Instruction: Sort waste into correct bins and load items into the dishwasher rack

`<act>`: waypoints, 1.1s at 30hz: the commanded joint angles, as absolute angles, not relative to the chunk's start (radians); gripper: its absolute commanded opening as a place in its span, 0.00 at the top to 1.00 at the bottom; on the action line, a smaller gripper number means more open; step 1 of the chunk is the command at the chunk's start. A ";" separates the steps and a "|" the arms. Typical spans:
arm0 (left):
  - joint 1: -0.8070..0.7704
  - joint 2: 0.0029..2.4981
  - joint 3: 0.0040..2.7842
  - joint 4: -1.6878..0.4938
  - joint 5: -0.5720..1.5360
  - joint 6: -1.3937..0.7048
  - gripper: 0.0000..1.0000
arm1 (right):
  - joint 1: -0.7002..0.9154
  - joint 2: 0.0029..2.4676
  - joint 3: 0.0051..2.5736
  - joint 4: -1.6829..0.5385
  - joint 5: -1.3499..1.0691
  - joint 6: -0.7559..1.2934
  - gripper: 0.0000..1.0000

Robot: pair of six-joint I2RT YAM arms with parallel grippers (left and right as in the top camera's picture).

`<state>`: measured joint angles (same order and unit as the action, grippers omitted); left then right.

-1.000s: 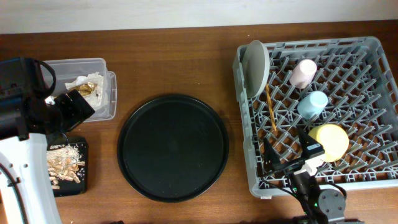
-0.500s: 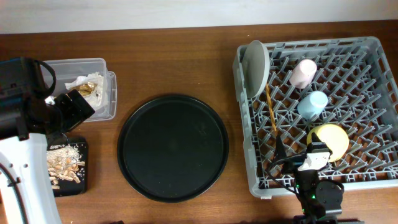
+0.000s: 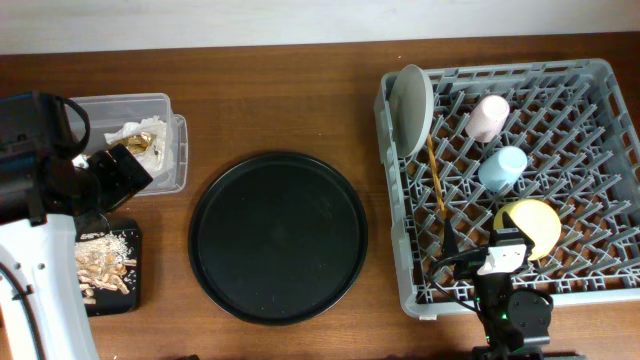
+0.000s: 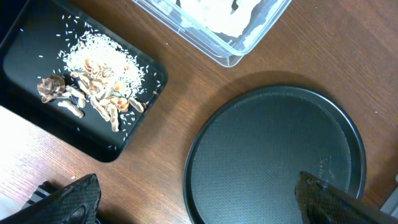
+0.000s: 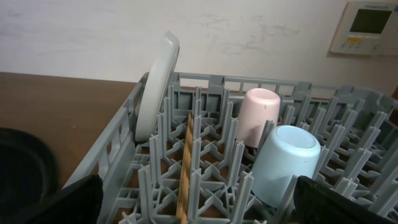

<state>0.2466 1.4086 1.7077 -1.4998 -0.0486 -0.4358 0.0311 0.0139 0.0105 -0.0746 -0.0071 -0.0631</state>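
Right claw (image 5: pixel 198 210) spread wide and empty.
Chopsticks (image 5: pixel 186 158) lie in the rack (image 5: pixel 214 81) just ahead, blue cup (image 5: pixel 283 165) beside them.

A large round black serving tray (image 3: pixel 278 237) lies flat near the middle of the brown wood-grain table (image 3: pixel 290 100), closer to the front edge than to the back. The left wrist view shows the tray's raised rim and finely textured floor, which catches a dull sheen. Beyond the table's back edge rises a pale off-white wall (image 3: pixel 300 20). A cream rectangular wall panel with a small greenish display (image 5: pixel 368 25) is mounted on it.
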 commanded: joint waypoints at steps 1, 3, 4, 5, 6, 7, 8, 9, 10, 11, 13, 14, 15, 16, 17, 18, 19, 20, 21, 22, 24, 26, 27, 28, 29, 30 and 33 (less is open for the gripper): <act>0.252 1.406 1.718 -1.498 -0.046 -0.441 0.01 | 0.027 0.004 0.006 -0.082 0.009 -0.071 0.02; 0.252 1.406 1.718 -1.498 -0.046 -0.441 0.01 | 0.027 0.004 0.006 -0.082 0.009 -0.071 0.02; 0.252 1.406 1.718 -1.498 -0.046 -0.441 0.01 | 0.027 0.004 0.006 -0.082 0.009 -0.071 0.02; 0.252 1.406 1.718 -1.498 -0.046 -0.441 0.01 | 0.027 0.004 0.006 -0.082 0.009 -0.071 0.02; 0.252 1.406 1.718 -1.498 -0.046 -0.441 0.01 | 0.027 0.004 0.006 -0.082 0.009 -0.071 0.02; 0.252 1.406 1.718 -1.498 -0.046 -0.441 0.01 | 0.027 0.004 0.006 -0.082 0.009 -0.071 0.02; 0.252 1.406 1.718 -1.498 -0.046 -0.441 0.01 | 0.027 0.004 0.006 -0.082 0.009 -0.071 0.02; 0.252 1.406 1.718 -1.498 -0.046 -0.441 0.01 | 0.027 0.004 0.006 -0.082 0.009 -0.071 0.02; 0.252 1.406 1.718 -1.498 -0.046 -0.441 0.01 | 0.027 0.004 0.006 -0.082 0.009 -0.071 0.02; 0.252 1.406 1.718 -1.498 -0.046 -0.441 0.01 | 0.027 0.004 0.006 -0.082 0.009 -0.071 0.02; 0.252 1.406 1.718 -1.516 -0.060 -0.416 0.01 | 0.027 0.004 0.006 -0.082 0.009 -0.071 0.02; 0.252 1.407 1.718 -1.539 -0.068 -0.406 0.01 | 0.027 0.004 0.006 -0.082 0.009 -0.071 0.02; 0.252 1.407 1.718 -1.558 -0.096 -0.407 0.01 | 0.027 0.004 0.006 -0.082 0.009 -0.071 0.02; 0.252 1.407 1.716 -1.563 -0.098 -0.406 0.01 | 0.027 0.004 0.006 -0.082 0.009 -0.071 0.02; 0.252 1.407 1.713 -1.573 -0.098 -0.406 0.01 | 0.027 0.004 0.006 -0.082 0.009 -0.071 0.02; 0.252 1.406 1.703 -1.584 -0.099 -0.406 0.01 | 0.027 0.004 0.006 -0.082 0.009 -0.071 0.02; 0.252 1.396 1.685 -1.582 -0.098 -0.393 0.01 | 0.027 0.004 0.006 -0.082 0.009 -0.071 0.02; 0.249 1.381 1.658 -1.573 -0.100 -0.387 0.01 | 0.027 0.004 0.006 -0.082 0.009 -0.071 0.02; 0.246 1.363 1.629 -1.556 -0.102 -0.387 0.01 | 0.027 0.004 0.006 -0.082 0.009 -0.071 0.02; 0.240 1.341 1.590 -1.527 -0.102 -0.384 0.01 | 0.027 0.004 0.006 -0.082 0.009 -0.071 0.02; 0.214 1.274 1.467 -1.429 -0.101 -0.325 0.01 | 0.027 0.004 0.006 -0.082 0.009 -0.071 0.02; 0.179 1.191 1.317 -1.306 -0.092 -0.260 0.01 | 0.027 0.004 0.006 -0.082 0.009 -0.071 0.02; 0.150 1.130 1.210 -1.214 -0.071 -0.211 0.01 | 0.027 0.004 0.006 -0.082 0.009 -0.071 0.02; 0.131 1.088 1.140 -1.153 -0.055 -0.180 0.01 | 0.027 0.004 0.006 -0.082 0.009 -0.071 0.02; 0.108 1.033 1.052 -1.073 -0.032 -0.146 0.01 | 0.027 0.004 0.006 -0.082 0.009 -0.071 0.02; 0.089 0.988 0.984 -1.008 -0.016 -0.120 0.01 | 0.027 0.004 0.006 -0.082 0.009 -0.071 0.02; 0.039 0.838 0.764 -0.789 -0.004 -0.099 0.01 | 0.027 0.004 0.006 -0.082 0.009 -0.071 0.02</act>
